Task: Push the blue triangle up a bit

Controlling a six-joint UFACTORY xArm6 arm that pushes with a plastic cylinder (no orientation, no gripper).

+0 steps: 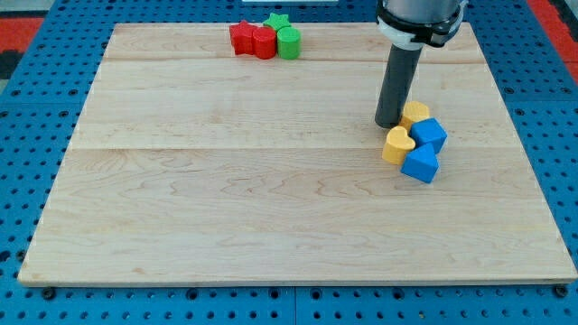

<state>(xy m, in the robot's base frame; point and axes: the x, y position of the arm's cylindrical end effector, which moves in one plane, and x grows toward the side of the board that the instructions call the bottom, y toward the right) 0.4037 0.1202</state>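
Observation:
The blue triangle lies at the right of the wooden board, at the bottom of a small cluster. A blue cube-like block touches it from above. A yellow heart-shaped block sits at its upper left and a yellow round block tops the cluster. My tip rests on the board just left of the yellow round block and just above the yellow heart, up and left of the blue triangle.
At the view's top, left of centre, a second cluster holds two red blocks, a green cylinder and a green star. The board's right edge runs near the blue blocks.

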